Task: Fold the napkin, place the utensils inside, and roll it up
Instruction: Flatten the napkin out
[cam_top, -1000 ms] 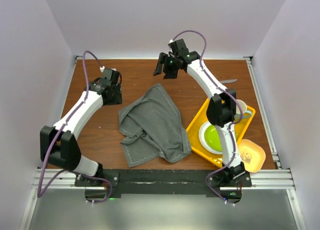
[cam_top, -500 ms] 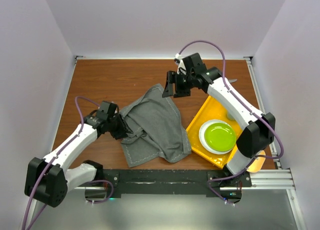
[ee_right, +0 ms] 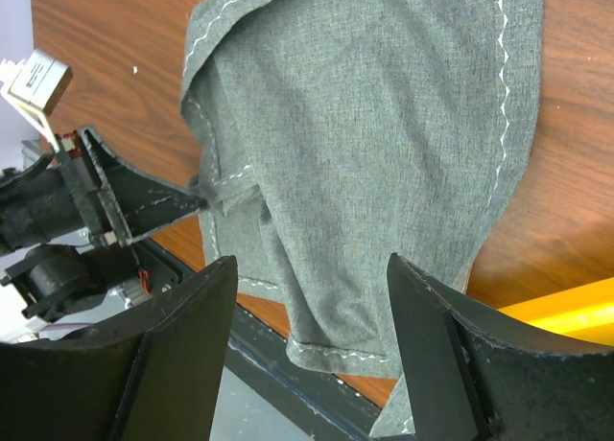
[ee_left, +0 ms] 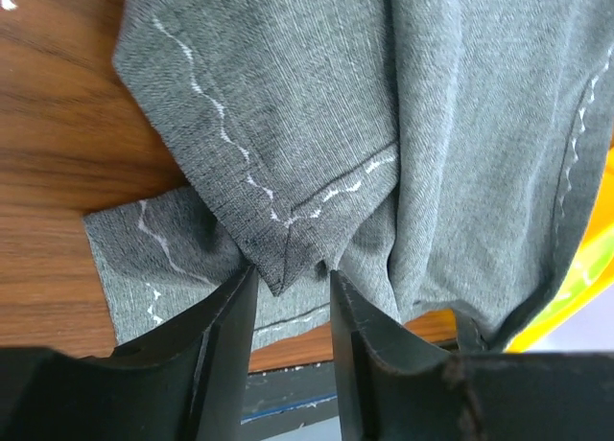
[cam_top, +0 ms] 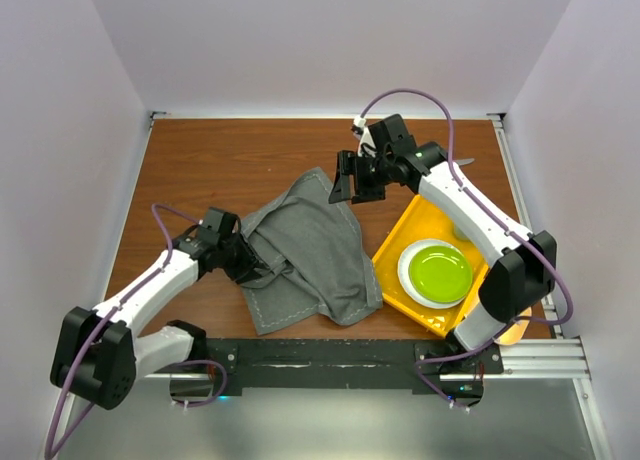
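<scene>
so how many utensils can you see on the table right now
1: a silvery utensil on the wood past the yellow tray, partly covered by the right arm. Others may be hidden under the arm or the napkin.

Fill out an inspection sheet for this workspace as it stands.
Surface: brown wooden table.
Job's things: napkin crumpled at centre; one utensil far right, partly behind the right arm.
Clutter: yellow tray holding green plate.
Grippers: left gripper straddles a napkin corner, grip unclear; right gripper open above the napkin.
Cables: purple cables looped off both arms.
Surroundings: pale walls on three sides.
</scene>
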Action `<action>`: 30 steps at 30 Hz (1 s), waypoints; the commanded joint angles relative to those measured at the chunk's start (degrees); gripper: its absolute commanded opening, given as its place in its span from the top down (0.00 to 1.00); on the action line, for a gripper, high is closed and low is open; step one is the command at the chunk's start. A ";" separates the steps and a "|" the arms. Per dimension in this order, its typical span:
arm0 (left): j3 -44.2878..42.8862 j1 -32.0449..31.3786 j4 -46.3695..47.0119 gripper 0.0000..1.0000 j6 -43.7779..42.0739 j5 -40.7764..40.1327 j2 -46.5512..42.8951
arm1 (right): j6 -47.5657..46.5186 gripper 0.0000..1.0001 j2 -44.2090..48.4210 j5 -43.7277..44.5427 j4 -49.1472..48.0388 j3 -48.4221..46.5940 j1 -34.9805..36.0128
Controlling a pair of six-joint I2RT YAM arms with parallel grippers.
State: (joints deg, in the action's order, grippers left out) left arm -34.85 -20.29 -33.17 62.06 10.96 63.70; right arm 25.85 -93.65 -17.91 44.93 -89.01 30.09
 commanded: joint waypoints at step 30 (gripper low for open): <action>-22.00 10.97 -19.20 1.00 -22.47 -39.04 0.10 | -4.57 0.34 -5.13 -1.60 -0.11 -0.19 1.46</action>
State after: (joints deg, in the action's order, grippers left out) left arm -48.40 -13.69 -45.60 52.80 -9.78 63.75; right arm 23.70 -96.01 -17.98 44.16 -87.64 30.44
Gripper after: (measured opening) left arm 0.018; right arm 0.668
